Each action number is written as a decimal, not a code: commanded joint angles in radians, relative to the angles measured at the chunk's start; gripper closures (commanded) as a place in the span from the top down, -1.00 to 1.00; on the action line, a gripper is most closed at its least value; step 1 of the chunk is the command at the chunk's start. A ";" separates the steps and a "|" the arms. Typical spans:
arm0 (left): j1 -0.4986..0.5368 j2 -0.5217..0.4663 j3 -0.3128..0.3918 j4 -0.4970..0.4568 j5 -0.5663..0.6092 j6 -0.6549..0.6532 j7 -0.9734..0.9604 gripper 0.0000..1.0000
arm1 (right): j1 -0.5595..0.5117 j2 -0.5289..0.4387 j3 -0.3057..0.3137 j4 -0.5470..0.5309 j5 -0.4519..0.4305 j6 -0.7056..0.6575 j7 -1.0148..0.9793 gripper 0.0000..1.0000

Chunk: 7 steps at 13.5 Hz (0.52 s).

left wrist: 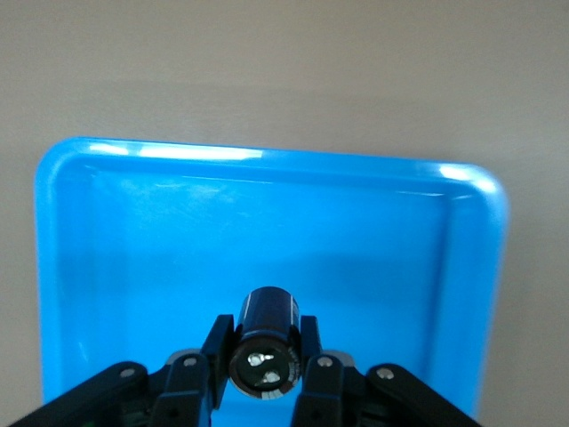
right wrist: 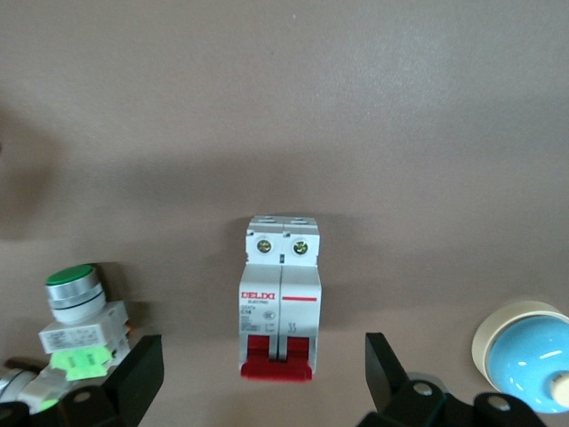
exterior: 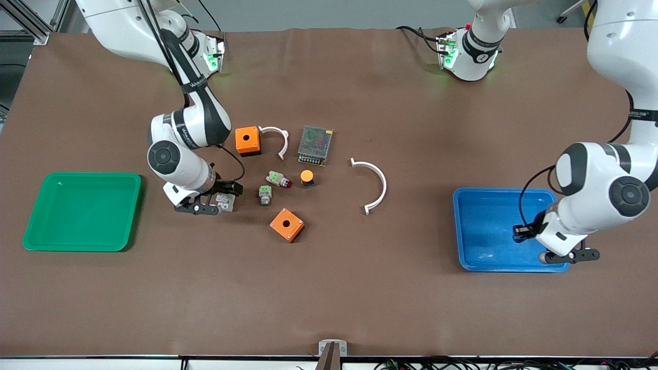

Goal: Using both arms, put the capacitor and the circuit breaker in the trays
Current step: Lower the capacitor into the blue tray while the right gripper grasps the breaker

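My left gripper (exterior: 520,233) hangs over the blue tray (exterior: 483,226), near the tray's middle. It is shut on the capacitor (left wrist: 267,342), a dark cylinder whose metallic end faces the left wrist camera, with the tray floor (left wrist: 267,231) beneath it. My right gripper (exterior: 218,198) is open over the circuit breaker (exterior: 225,202), which lies flat on the table. In the right wrist view the white-grey breaker (right wrist: 280,298), red switch end toward the camera, lies between the spread fingers (right wrist: 133,378), untouched.
A green tray (exterior: 82,176) sits at the right arm's end. Two green-topped parts (exterior: 265,195), an orange-capped button (exterior: 307,178), two orange boxes (exterior: 287,224), a mesh power supply (exterior: 315,145) and two white curved pieces (exterior: 378,185) lie mid-table. A pale blue round part (right wrist: 524,356) lies beside the breaker.
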 commanded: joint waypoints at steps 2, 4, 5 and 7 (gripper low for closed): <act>0.096 0.030 -0.013 -0.077 0.016 0.154 0.197 -0.99 | -0.003 0.033 0.002 0.008 0.023 0.033 0.007 0.85; 0.116 0.043 -0.008 -0.086 0.016 0.177 0.275 -0.99 | -0.005 0.036 0.002 0.008 0.023 0.042 0.007 0.46; 0.144 0.054 -0.008 -0.086 0.016 0.177 0.313 -0.99 | -0.006 0.036 0.002 0.008 0.023 0.040 0.005 0.22; 0.159 0.074 -0.008 -0.082 0.014 0.183 0.349 -0.78 | -0.012 0.036 0.002 0.008 0.023 0.042 0.005 -0.17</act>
